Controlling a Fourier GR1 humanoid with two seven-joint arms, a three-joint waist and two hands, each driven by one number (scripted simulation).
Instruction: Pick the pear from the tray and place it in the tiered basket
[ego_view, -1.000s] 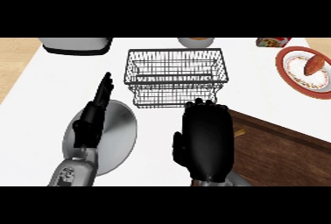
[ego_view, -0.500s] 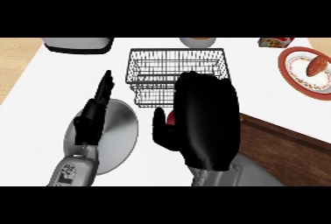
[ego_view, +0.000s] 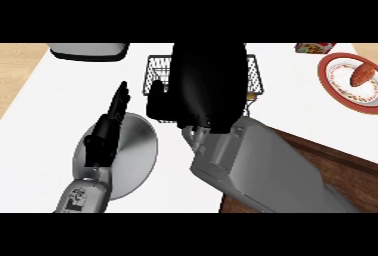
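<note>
Above the wire tiered basket at the far middle of the white bench, my right hand fills the head view, its black back turned to the camera and its grey forearm running down to the lower right. From here I cannot tell how far its fingers are closed or whether they hold anything. The pear is hidden from me: I cannot give its look, its place or the way its long axis lies. My left hand rests over the round grey tray at the left, fingers straight and pointing away, holding nothing. A red-rimmed plate sits at the far right with a brown food item on it.
</note>
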